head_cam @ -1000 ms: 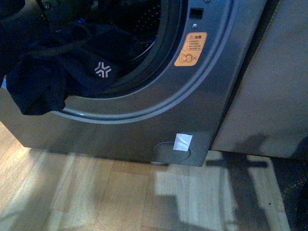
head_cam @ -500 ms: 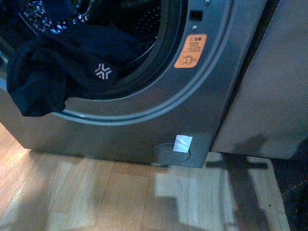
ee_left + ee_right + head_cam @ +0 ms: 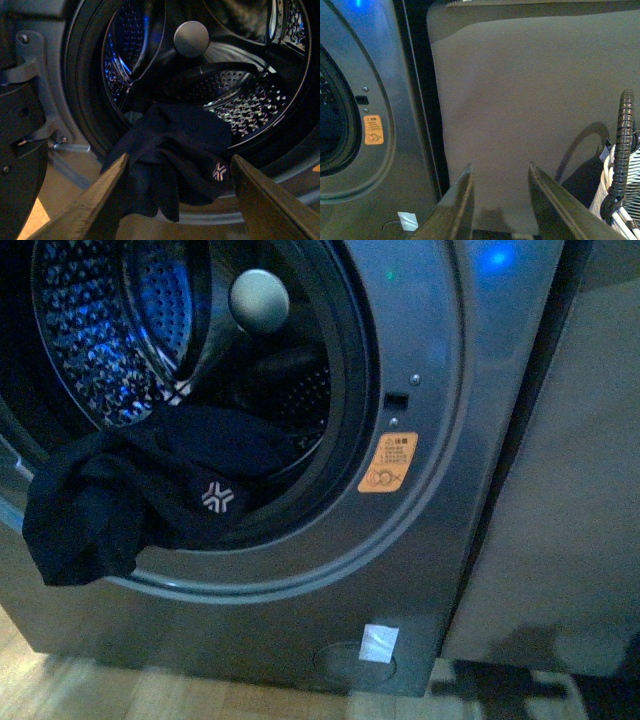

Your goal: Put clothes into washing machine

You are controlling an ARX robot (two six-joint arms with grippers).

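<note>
Navy clothes [image 3: 140, 502] hang over washer [image 3: 440, 540] porthole's lower rim, part inside drum. L gripper [image 3: 177, 200] spread wide facing them, empty; R gripper [image 3: 500, 200] spread too.

You can see an orange sticker [image 3: 388, 463] on the front of the washing machine [image 3: 440, 540]; it has a warning triangle and small drawings, but its writing is too tiny for you to read. The dark clothes [image 3: 130, 500] carry a white snowflake-like logo [image 3: 217, 497]. A small white tag [image 3: 379, 642] low down looks blank
</note>
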